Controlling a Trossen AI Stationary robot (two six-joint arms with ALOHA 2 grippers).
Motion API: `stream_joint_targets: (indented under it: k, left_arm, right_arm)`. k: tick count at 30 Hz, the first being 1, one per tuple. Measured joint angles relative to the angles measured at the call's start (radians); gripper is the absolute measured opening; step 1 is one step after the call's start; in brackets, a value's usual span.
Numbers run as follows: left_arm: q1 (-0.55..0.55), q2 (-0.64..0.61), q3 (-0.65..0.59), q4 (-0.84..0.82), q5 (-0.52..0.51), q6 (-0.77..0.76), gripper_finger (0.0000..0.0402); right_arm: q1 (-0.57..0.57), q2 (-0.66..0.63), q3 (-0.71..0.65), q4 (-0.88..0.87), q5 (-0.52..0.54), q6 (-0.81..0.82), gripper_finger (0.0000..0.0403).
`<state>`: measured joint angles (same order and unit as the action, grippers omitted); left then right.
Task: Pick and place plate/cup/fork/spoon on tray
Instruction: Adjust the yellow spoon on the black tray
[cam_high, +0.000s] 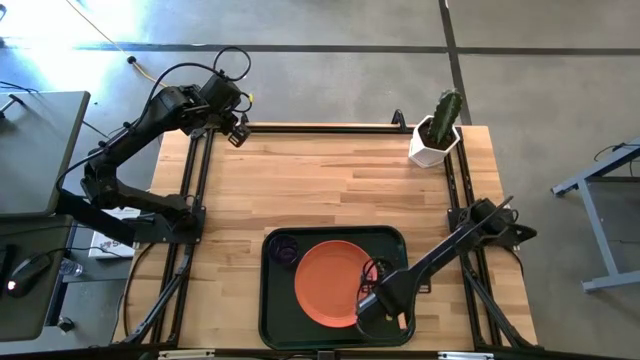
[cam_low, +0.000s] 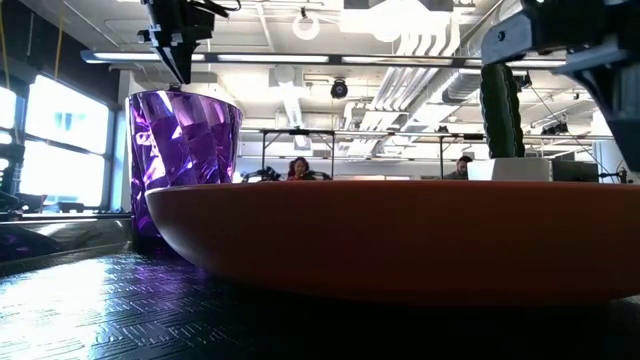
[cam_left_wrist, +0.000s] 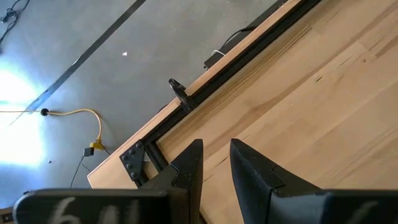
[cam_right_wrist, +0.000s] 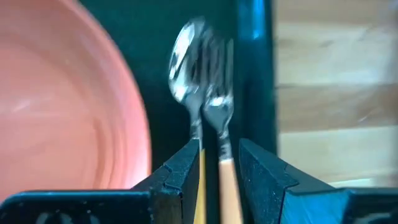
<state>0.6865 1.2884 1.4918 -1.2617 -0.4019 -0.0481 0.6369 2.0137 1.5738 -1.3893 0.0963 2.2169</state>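
The wooden tabletop (cam_high: 330, 185) is carrying everything, with the dark green tray (cam_high: 275, 325) lying at its near edge, midway between the two arms, so either can reach it. The orange-red plate (cam_high: 325, 285) is sitting flat inside the tray, taking up the middle and leaving a strip of tray floor free along the right rim. A white pot with a cactus (cam_high: 437, 130) is standing at the far right corner, well apart from the tray and no part of the job.

The purple cup (cam_high: 285, 250) is standing upright in the tray's far left corner, just beside the plate's rim; the low view shows the two very close, though whether they are touching cannot be told.

The right gripper (cam_right_wrist: 219, 152) is hovering low over the free strip between plate and right rim. Its fingers are standing slightly apart, with the wooden handles of the spoon (cam_right_wrist: 185, 59) and the fork (cam_right_wrist: 217, 87) running between them, side by side and parallel to the rim. Whether the fingers are pinching a handle or have let go cannot be told. By my judgement the cutlery is being laid there because the plate leaves room on that side.

The left gripper (cam_left_wrist: 216, 158) is waiting above the far left corner of the tabletop, its fingers a narrow gap apart and holding nothing.
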Motion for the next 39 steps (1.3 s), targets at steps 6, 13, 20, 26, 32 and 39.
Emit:
stream_joint_targets:
  k: [6, 13, 20, 26, 32, 39]
  left_arm:
    - [0.000, 0.000, 0.000, 0.000, 0.019, 0.000, 0.0072]
    - [0.000, 0.000, 0.000, -0.009, 0.029, 0.000, 0.0072]
    - [0.000, 0.000, 0.000, -0.019, 0.029, 0.018, 0.0072]
    - [0.000, 0.000, 0.000, -0.020, 0.029, 0.041, 0.0072]
    - [0.000, 0.000, 0.000, -0.019, 0.032, 0.046, 0.0072]
    - [0.000, 0.000, 0.000, -0.019, 0.035, 0.063, 0.0072]
  right_arm:
    - [-0.041, -0.062, -0.001, -0.076, 0.001, -0.091, 0.0103]
    - [-0.116, -0.091, -0.002, -0.069, -0.016, -0.300, 0.0103]
    - [-0.207, -0.091, -0.002, -0.084, -0.084, -0.533, 0.0103]
    - [-0.268, -0.108, -0.002, -0.155, -0.044, -0.640, 0.0103]
    - [-0.324, -0.138, -0.003, -0.183, 0.021, -0.734, 0.0103]
    - [-0.380, -0.245, -0.103, -0.178, 0.052, -0.746, 0.0103]
